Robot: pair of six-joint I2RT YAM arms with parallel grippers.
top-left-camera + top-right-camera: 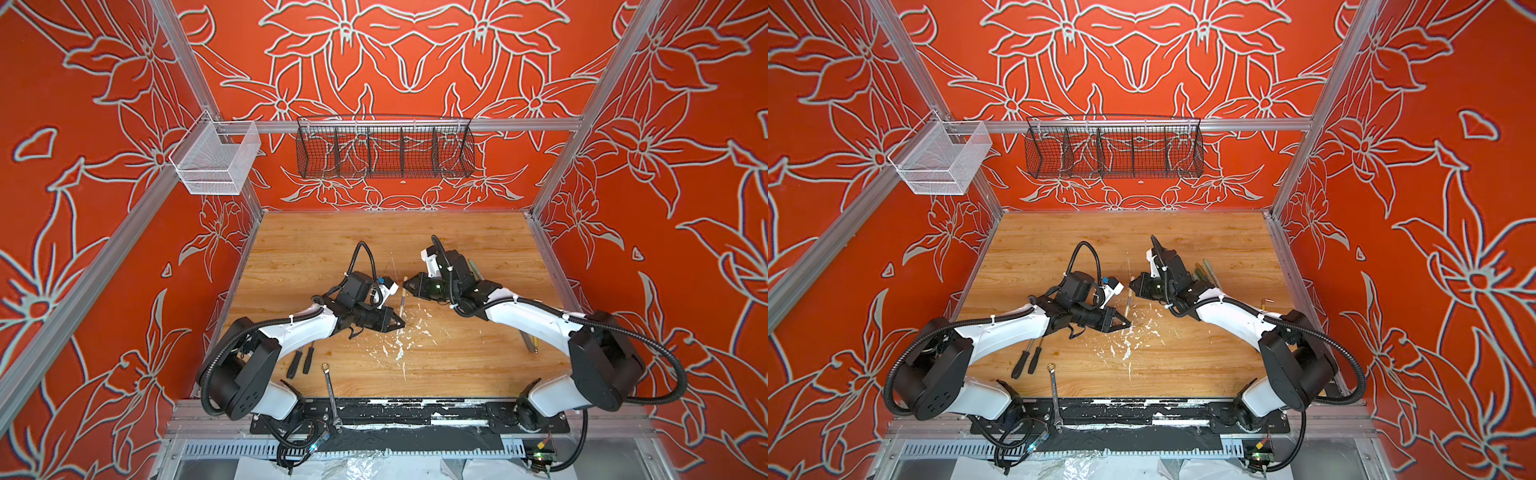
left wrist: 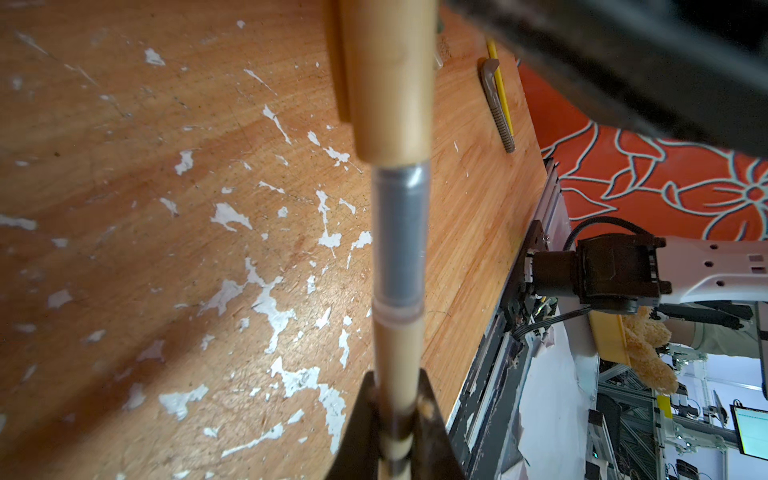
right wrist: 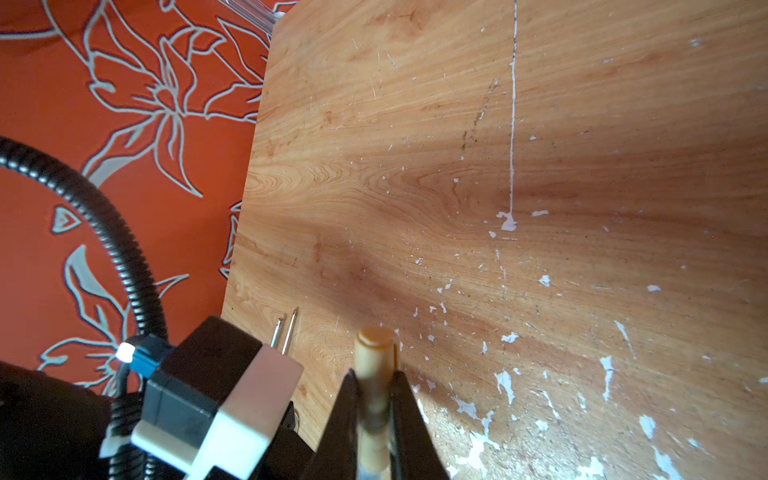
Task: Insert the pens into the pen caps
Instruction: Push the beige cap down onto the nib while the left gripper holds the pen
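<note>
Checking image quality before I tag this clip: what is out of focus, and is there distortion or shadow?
Left wrist view: the slim beige pen in the left tool is blurred, too close; the wooden table behind is sharper, with soft shadow. Right wrist view: the stubby beige cap in the right tool is soft. In both top views the aluminium frame posts lean outwards, wide-angle distortion.

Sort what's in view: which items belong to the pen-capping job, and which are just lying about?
Job: slim beige pen in the left hand; stubby beige cap in the right hand; green pens lying loose.
Lying about: two black-handled screwdrivers; long silver wrench; grey ribbed tool; black wire basket.
</note>
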